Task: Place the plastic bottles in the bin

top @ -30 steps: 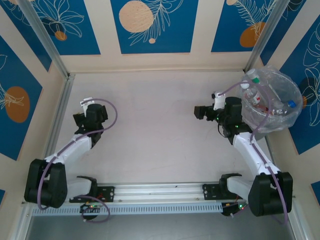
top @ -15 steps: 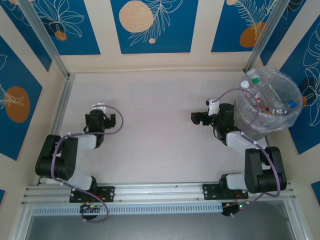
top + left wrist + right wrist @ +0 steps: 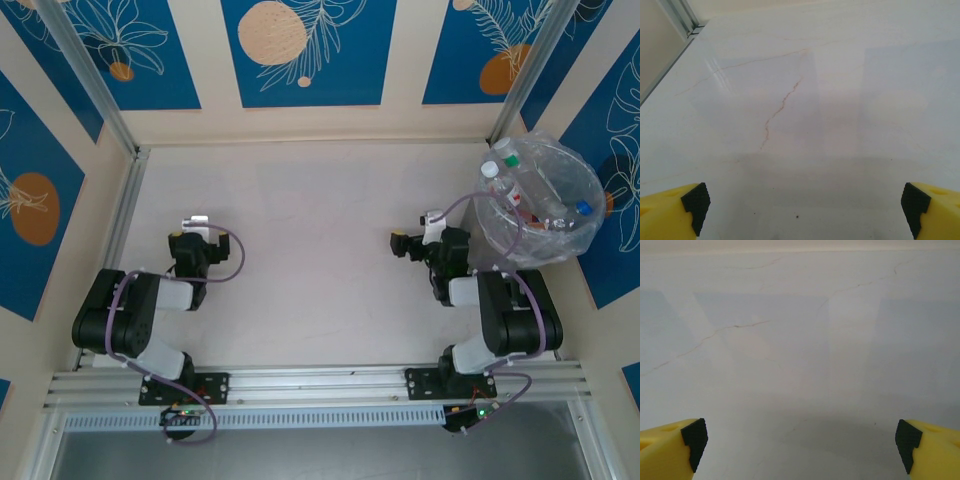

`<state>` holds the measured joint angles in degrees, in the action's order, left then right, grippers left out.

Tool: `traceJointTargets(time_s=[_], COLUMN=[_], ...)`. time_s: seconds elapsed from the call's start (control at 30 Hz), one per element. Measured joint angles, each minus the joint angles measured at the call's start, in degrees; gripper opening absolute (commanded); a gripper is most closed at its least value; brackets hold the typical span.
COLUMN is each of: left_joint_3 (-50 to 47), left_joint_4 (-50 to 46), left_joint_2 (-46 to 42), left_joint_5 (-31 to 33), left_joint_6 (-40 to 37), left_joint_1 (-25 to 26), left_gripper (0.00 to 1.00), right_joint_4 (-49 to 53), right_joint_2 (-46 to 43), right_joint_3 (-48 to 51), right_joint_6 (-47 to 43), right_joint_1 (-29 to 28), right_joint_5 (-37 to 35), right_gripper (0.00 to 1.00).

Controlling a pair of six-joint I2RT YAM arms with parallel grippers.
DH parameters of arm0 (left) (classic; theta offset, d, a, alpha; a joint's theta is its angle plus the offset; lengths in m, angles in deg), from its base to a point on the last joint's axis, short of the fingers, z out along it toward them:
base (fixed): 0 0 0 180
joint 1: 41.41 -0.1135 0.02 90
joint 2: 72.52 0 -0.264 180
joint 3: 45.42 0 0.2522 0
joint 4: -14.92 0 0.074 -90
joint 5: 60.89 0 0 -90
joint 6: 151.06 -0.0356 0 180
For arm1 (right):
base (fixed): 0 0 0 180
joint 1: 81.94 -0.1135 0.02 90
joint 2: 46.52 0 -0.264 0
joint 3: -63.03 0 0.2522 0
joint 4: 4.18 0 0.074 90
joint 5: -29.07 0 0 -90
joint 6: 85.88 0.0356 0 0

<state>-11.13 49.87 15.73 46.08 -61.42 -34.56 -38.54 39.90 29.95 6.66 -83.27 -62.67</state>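
The plastic bottles (image 3: 517,192) lie piled in the bin (image 3: 596,222), so the main risk is the right gripper (image 3: 801,439), released and empty near it, knocking it over, while the left gripper (image 3: 804,201), also released, lies well apart from it.

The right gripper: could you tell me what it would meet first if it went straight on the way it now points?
Likely the table itself: the right gripper, open, aims across and slightly down at its pale veined surface. Depth is hard to judge.
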Motion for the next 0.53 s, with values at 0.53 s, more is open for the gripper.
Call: traceJointTargets(time_s=[0.53], left_joint_3=[0.0], left_joint_4=[0.2], left_joint_2=[0.0], left_joint_5=[-0.5], left_joint_6=[0.0], left_joint_1=[0.0], left_gripper=[0.99], right_joint_4=[2.3], right_joint_2=[0.8], right_joint_3=[-4.3], right_joint_6=[2.4], right_joint_1=[2.6], right_joint_5=[0.7], right_gripper=[0.99])
